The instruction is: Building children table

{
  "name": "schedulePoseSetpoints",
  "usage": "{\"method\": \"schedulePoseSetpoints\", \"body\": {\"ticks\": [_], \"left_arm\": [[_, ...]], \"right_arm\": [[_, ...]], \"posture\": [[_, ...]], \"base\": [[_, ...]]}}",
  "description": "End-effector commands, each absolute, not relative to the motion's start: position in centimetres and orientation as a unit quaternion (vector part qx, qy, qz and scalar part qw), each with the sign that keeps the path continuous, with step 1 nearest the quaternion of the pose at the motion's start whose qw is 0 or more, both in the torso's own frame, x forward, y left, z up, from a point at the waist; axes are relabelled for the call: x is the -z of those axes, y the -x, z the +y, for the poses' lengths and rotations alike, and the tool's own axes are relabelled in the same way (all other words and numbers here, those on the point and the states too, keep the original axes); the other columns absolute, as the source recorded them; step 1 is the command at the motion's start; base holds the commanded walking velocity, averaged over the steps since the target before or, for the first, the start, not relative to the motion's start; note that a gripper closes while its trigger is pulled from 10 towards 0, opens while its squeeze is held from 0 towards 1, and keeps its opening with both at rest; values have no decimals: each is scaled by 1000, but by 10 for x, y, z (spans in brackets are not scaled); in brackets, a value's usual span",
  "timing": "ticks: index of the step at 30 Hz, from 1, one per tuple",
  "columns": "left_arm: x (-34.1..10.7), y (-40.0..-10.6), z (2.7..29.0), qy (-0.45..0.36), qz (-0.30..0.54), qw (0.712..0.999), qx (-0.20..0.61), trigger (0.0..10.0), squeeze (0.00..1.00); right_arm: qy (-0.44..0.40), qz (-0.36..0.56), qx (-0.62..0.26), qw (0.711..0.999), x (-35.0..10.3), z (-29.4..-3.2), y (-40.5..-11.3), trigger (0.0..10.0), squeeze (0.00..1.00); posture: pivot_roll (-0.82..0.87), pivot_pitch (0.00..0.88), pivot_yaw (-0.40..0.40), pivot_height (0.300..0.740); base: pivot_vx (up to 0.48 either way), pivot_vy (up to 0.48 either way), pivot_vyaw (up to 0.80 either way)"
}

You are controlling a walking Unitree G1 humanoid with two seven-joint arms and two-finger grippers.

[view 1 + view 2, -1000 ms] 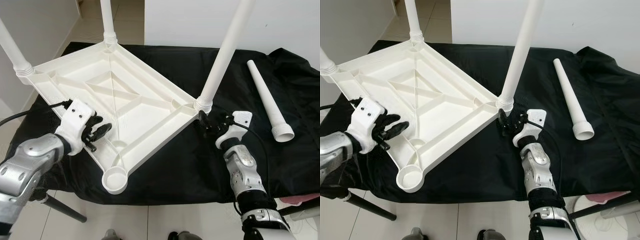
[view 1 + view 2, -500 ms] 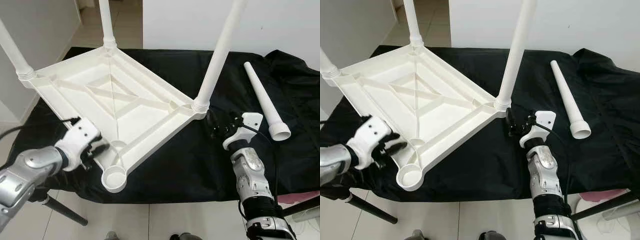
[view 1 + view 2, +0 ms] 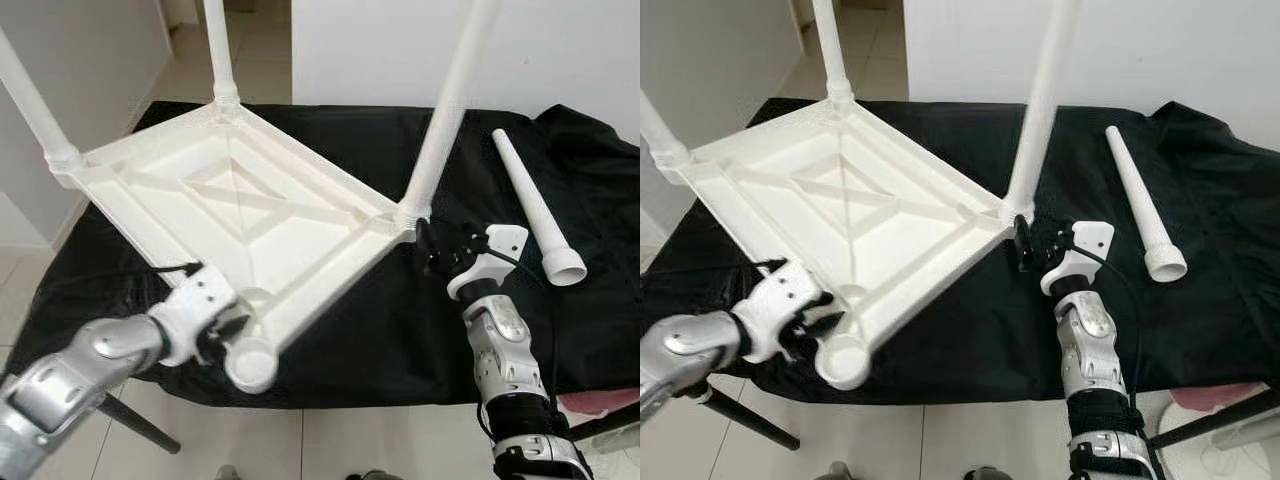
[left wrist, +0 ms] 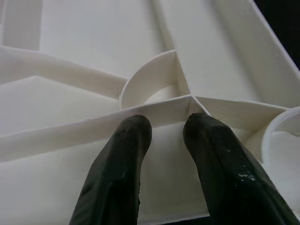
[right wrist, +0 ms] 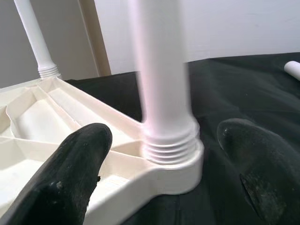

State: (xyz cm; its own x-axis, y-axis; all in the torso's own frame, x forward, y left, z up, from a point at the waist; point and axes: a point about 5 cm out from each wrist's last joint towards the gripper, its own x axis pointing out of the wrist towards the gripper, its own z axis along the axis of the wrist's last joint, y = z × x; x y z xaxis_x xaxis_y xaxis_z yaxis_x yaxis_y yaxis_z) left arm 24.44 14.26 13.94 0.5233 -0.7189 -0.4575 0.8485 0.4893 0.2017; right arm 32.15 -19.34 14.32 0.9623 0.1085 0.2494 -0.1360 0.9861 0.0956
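Note:
A white plastic tabletop (image 3: 230, 200) lies upside down on the black-covered bench, with three white legs standing up from its corners. The near corner socket (image 3: 252, 362) is empty. A loose white leg (image 3: 530, 200) lies on the cloth at the right. My left gripper (image 3: 225, 325) is at the near rim beside the empty socket; its fingers (image 4: 124, 154) are slightly apart and rest on the ribbed underside, holding nothing. My right gripper (image 3: 432, 250) is open, with one finger on each side of the threaded base of the right corner leg (image 5: 164, 70), not touching it.
Black cloth (image 3: 400, 330) covers the whole bench and bunches up at the far right. White walls stand behind, with tiled floor (image 3: 300, 440) below the bench's front edge. A black bench leg (image 3: 135, 425) slants out at the lower left.
My left gripper has slid along the near rim toward the empty corner socket. The right gripper has stayed by the leg's base. The view has shifted slightly.

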Motion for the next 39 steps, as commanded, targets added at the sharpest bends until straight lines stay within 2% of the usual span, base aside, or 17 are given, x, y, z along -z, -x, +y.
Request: {"method": "schedulePoseSetpoints", "body": {"ticks": [1,13,16,17,23,31,35,36,37,39], "left_arm": [[-142,-225,123,-161,176,748,620,10000,0],[-145,-229,107,-151,152,759,615,10000,0],[-145,-241,107,-164,133,773,599,10000,0],[-152,-248,114,-173,120,776,595,10000,0],[-171,-262,139,-216,98,772,590,10000,0],[-183,-280,149,-258,60,779,568,10000,0],[-182,-286,150,-266,55,773,574,10000,0],[-179,-290,150,-272,58,773,570,10000,102],[-174,-294,151,-275,69,770,571,10000,1000],[-169,-298,152,-278,83,767,572,10000,1000]], "right_arm": [[-57,-114,-57,990,-140,-195,-320,10000,0],[-57,-112,-57,990,-138,-195,-319,10000,0],[-56,-104,-67,991,-131,-186,-310,10000,0],[-57,-96,-77,991,-126,-179,-302,10000,0],[-58,-90,-91,990,-121,-174,-293,10000,0],[-57,-96,-94,989,-127,-175,-292,10000,0],[-58,-98,-96,989,-130,-174,-292,10000,0],[-61,-102,-100,988,-132,-172,-291,10000,0],[-63,-105,-106,987,-134,-169,-290,10000,0],[-64,-109,-113,985,-137,-166,-288,10000,0]], "posture": [[37,30,7,740],[40,41,7,740],[29,56,10,740],[25,55,6,740],[24,38,3,740],[21,20,-3,740],[21,20,-3,740],[17,13,-7,740],[17,11,-9,740],[17,11,-9,740]], "base": [[0,0,0],[0,0,0],[0,0,0],[0,0,0],[0,0,0],[0,0,0],[0,0,0],[0,0,0],[0,0,0],[0,0,0]]}}
